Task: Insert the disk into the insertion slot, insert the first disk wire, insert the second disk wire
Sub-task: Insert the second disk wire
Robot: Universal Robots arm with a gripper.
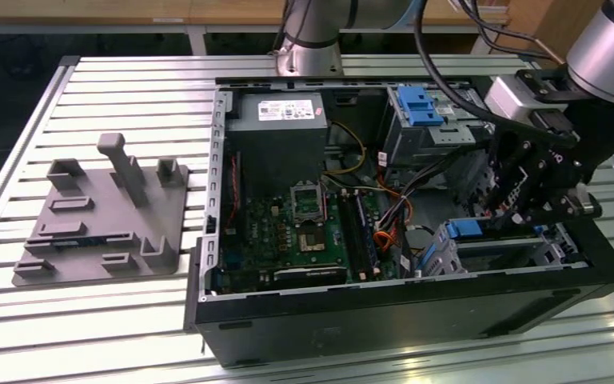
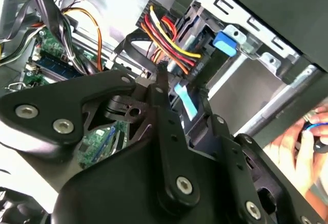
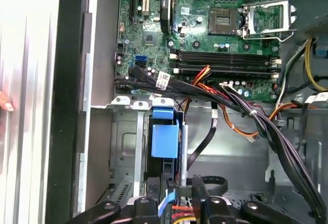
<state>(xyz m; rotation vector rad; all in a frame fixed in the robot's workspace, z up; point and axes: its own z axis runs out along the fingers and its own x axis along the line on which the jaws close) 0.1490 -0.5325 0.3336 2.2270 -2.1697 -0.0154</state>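
So the disk (image 3: pixel 165 139) is already sitting in the insertion slot (image 1: pixel 510 248) at the front corner of the open PC case (image 1: pixel 392 312), blue carrier handle poking out. The gripper (image 2: pixel 177 93) is hanging right over the back of it, fingers part open and pinching what looks like a wire connector (image 2: pixel 185 101) with a light blue cable. Looks to me like it's working on one of the disk wires, can't tell which. Next move needs the plug squared up with the drive's socket. Somebody's hand (image 2: pixel 302 142) is resting near the case edge too.
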